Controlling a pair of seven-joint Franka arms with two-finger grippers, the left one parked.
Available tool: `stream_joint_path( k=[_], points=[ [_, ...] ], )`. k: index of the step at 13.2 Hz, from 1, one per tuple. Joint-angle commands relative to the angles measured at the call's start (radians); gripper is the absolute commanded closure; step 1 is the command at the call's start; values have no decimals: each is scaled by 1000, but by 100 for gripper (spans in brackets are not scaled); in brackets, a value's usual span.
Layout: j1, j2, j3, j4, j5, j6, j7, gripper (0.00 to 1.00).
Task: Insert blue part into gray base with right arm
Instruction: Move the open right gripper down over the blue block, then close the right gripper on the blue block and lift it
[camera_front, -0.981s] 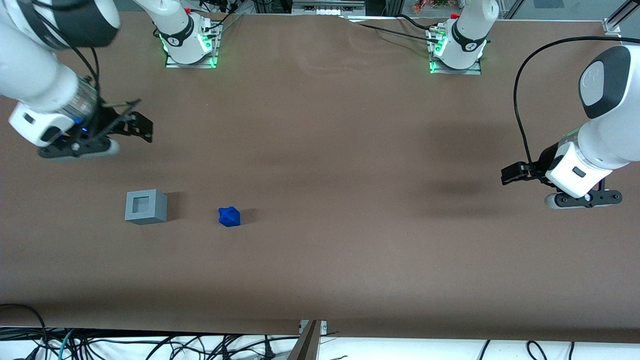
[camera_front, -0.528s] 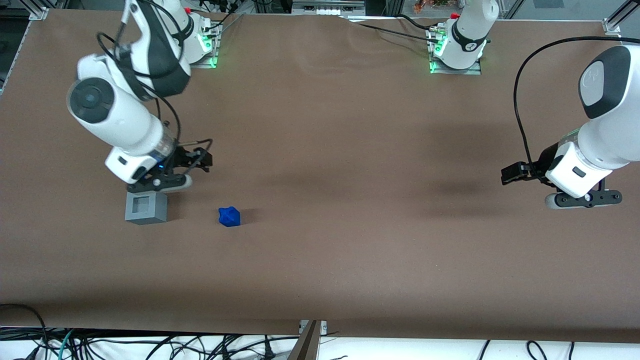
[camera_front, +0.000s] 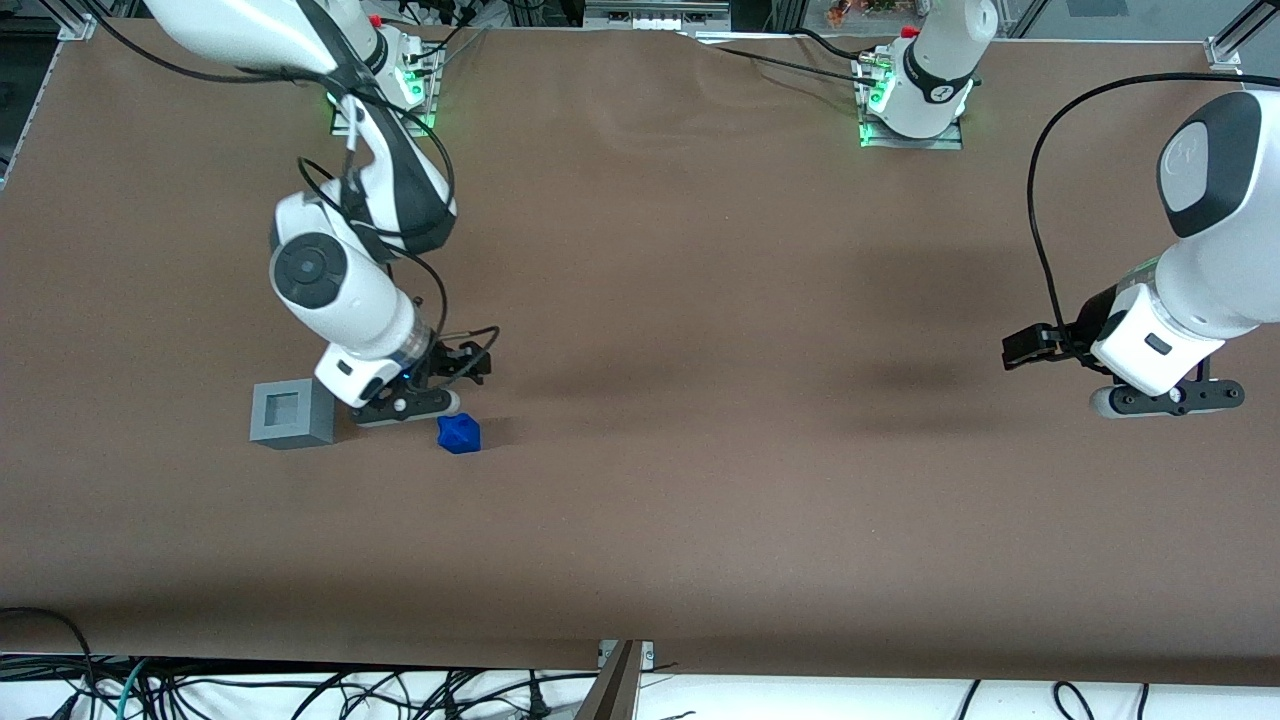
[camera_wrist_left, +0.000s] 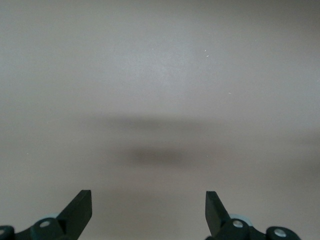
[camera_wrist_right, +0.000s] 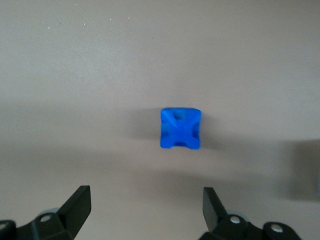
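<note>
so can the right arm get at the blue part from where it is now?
Probably yes. The end effector is open and hangs well above the table, close beside the blue part, which lies alone on the brown table. The gray base stands apart, out of the way.

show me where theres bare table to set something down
Bare brown table runs from the blue part toward the parked arm's end. It is crowded where the open gripper hangs between the gray base and blue part.
</note>
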Motion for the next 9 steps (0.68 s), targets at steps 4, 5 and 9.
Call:
stream_joint_path(
  k=[4,5,9],
  points=[
    [4,101,-53,6,-35,105,23,1],
    [4,114,-56,13,-37,108,47,1],
    [15,160,-56,65,-56,109,98,1]
  ],
)
